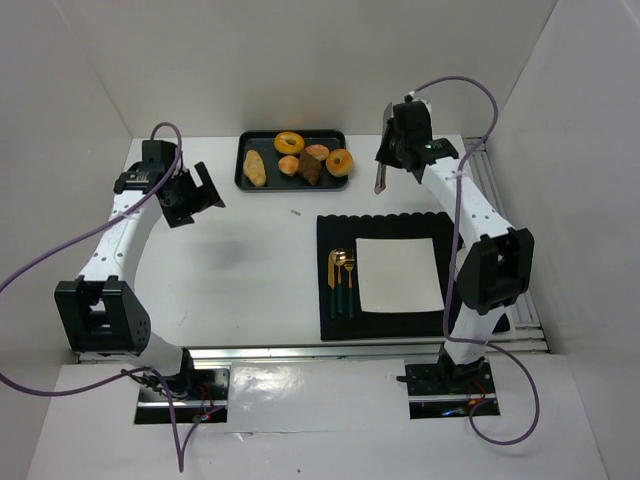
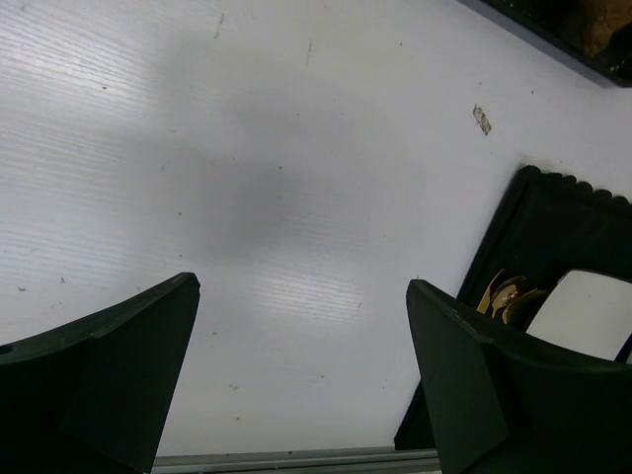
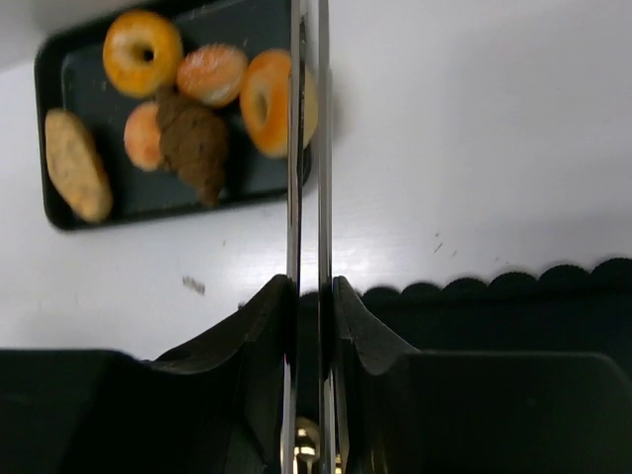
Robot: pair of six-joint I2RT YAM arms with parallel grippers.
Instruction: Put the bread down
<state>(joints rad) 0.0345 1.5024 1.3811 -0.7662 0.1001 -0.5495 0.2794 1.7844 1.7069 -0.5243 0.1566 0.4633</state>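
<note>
The right gripper (image 3: 308,294) is clamped tight on thin metal tongs (image 3: 307,148), blades pressed together. The bread (image 1: 255,168) lies in the black tray (image 1: 268,146) at upper centre, tongs hanging just to its right. At middle left, the left gripper (image 2: 301,288) hovers wide apart and empty.

Tongs (image 3: 323,148) hide part of ring donut (image 3: 277,89); tong tips cut off at top edge.

Tray (image 1: 258,142): 2 ring doughnuts (image 1: 289,142) (image 1: 339,162), 2 round buns (image 1: 288,165) (image 1: 317,152), 1 long loaf (image 1: 255,168), 1 brown pastry (image 1: 310,171). Right of tray: 1 tongs (image 1: 380,175). Near side of tray: 1 mat (image 1: 330,230), 1 white sheet (image 1: 398,272), 3 utensils (image 1: 338,275) (image 1: 350,280).
</note>
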